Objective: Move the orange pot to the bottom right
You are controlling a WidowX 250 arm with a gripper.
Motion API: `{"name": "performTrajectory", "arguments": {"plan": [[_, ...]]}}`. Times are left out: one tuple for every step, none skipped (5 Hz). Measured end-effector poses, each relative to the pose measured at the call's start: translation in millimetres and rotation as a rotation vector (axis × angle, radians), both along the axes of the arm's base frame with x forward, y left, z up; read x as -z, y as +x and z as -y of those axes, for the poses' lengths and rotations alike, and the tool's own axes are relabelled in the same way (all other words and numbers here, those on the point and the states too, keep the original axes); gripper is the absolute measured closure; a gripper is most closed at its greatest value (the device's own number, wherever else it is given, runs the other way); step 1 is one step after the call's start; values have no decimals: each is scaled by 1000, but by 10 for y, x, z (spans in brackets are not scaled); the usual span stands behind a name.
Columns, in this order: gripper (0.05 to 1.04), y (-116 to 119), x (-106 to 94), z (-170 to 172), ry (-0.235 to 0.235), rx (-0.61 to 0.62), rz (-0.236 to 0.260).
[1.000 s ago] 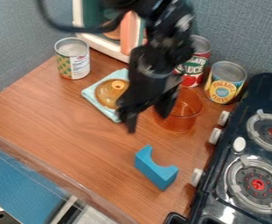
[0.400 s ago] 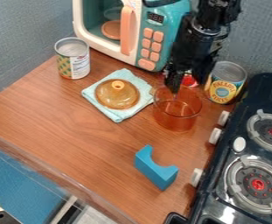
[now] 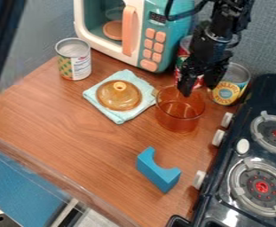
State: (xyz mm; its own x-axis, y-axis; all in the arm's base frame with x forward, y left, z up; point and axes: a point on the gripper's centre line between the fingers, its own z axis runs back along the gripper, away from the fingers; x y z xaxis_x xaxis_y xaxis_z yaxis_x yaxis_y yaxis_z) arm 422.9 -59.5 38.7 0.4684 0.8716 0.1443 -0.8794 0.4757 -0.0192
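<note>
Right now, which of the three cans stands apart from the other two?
The green-patterned can, left of the microwave; the red can and the yellow can stand close together right of it.

Pot: clear orange, glossy, smooth, glass or plastic, can't tell. Lid: see-through amber, shiny. Cloth under it: soft-looking, matt. Counter: wood-grain, smooth, slight sheen. Blue block: matt, smooth faces. Cans: bare metal tops, printed labels. Toy microwave: smooth plastic look. Stove: glossy black; burner grates dull grey. Wall: rough, fabric-like, matt.
</note>
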Motion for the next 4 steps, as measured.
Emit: {"name": "performTrajectory", "arguments": {"plan": [[84, 66, 151, 34, 2, 18, -8], [84, 84, 202, 42, 3, 30, -2], [137, 109, 269, 27, 8, 42, 17], [401, 91, 321, 28, 7, 60, 19]]}}
